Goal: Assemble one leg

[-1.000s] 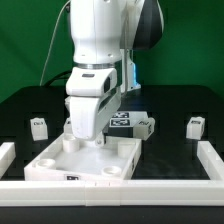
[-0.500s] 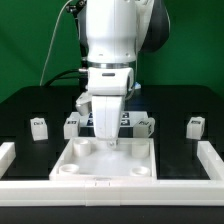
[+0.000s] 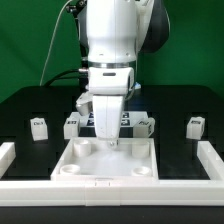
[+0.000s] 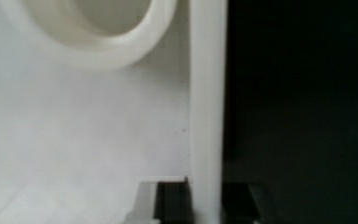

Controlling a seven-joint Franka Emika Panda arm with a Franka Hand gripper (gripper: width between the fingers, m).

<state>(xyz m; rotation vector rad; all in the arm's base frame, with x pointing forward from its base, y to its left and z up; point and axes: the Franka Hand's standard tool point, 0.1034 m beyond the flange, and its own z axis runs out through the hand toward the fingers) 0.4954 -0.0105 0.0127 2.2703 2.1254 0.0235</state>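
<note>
- One gripper [image 3: 108,139], on the only arm, pointing straight down at the far edge of the white panel [image 3: 128,163]. In the wrist view its dark fingertips [image 4: 172,204] sit on either side of the panel's raised rim with no gap showing, so it reads as pinched onto that rim.
- One white panel, lying flat on the black table [image 3: 175,142] directly under the hand. A round corner socket [image 4: 108,35] shows partly at the wrist view's top left, away from the grip point, and none of the sockets in view holds a leg.
- Four legs in a loose row beyond the panel's far edge, none in the hand:
  - inner left leg [image 3: 72,126], just past the panel's far corner on the exterior view's left
  - inner right leg [image 3: 146,125], about as far off on the exterior view's right
  - outer left leg [image 3: 38,126] and outer right leg [image 3: 195,126], well apart from the hand
- Deciding relation: each inner leg lies farther back than the hand and to one side, and neither is clearly the nearer. The blocks are too small to tell their long axis.
- One marker board [image 3: 127,120], partly hidden behind the gripper.
- One white border rail [image 3: 212,160] along the table's sides and near edge.
- Judgement: the hand must let go of the panel before it can fetch a leg.
</note>
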